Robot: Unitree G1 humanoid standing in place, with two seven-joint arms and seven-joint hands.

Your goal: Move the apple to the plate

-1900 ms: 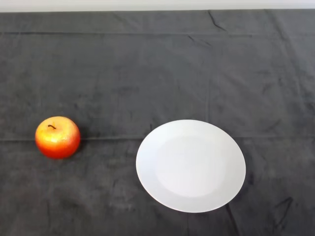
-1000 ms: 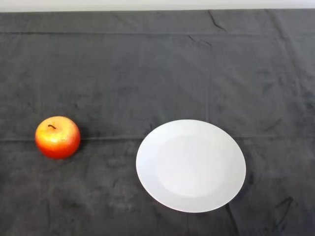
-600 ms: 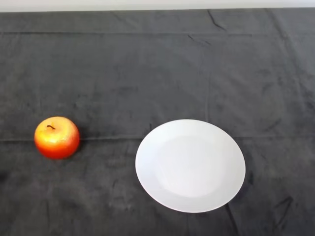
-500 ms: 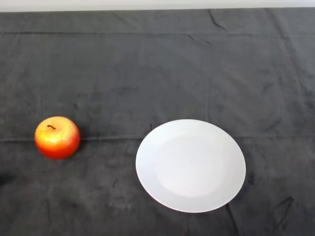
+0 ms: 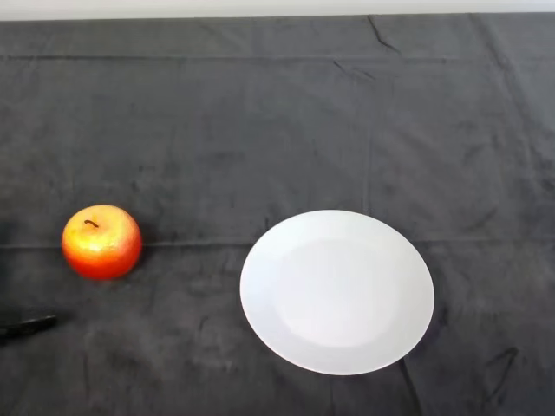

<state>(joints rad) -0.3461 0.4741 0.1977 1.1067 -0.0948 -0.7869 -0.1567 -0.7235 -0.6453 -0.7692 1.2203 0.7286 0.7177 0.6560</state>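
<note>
A red and orange apple (image 5: 101,242) with a short dark stem stands upright on the dark cloth at the left. The white round plate (image 5: 336,291) lies right of it, nearer the front, with nothing on it. A thin black tip of my left hand (image 5: 28,327) pokes in at the left edge, below and left of the apple and apart from it. The rest of the hand is out of view.
The dark cloth (image 5: 277,130) covers the whole table, with folds and creases. A pale strip of the table's far edge (image 5: 277,7) runs along the top.
The black tip of my left hand has come in at the left edge below the apple. The apple and the plate have stayed where they were.
</note>
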